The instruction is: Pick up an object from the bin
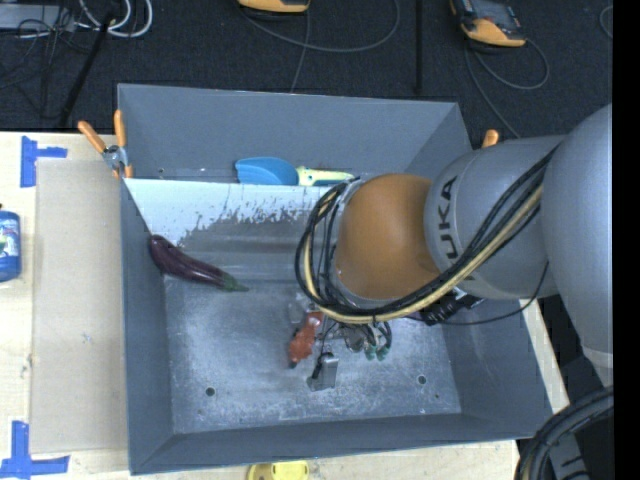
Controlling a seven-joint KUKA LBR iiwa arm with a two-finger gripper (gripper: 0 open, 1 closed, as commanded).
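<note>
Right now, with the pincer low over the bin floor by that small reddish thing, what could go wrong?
1. The small reddish-brown thing lies just beside the pincer, not clearly within it. A grasp may miss it or nudge it away.
2. The pincer seems very near the bin floor. Going any lower might strike the metal.
</note>
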